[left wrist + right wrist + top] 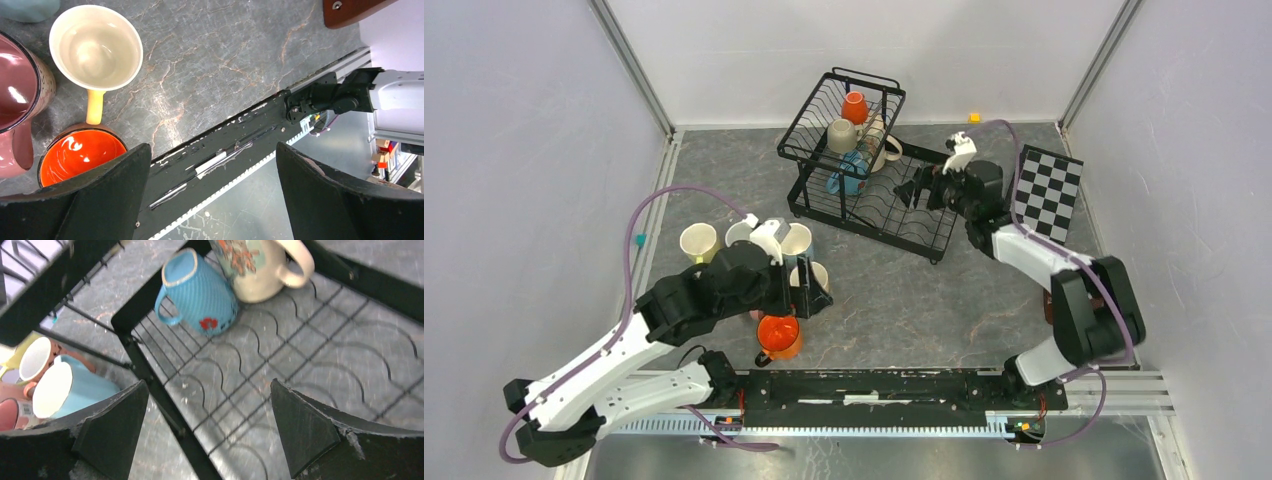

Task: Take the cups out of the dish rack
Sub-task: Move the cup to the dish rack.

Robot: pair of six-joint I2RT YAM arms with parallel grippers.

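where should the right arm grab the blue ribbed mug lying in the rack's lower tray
Probably the rim beside its handle, one jaw inside the mouth, coming from the handle side: the blue mug leans tipped, its far flank against the cream floral mug.

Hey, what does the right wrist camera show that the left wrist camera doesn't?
Right wrist only: the dish rack, its lower tray holding a blue mug and a cream flowered mug side by side. Left wrist only: an orange mug seen from above, a cream mug with a yellow handle, and the arms' base rail. Both: the grey table with unloaded cups on it, and an open, empty gripper: the right gripper in one, the left gripper in the other.
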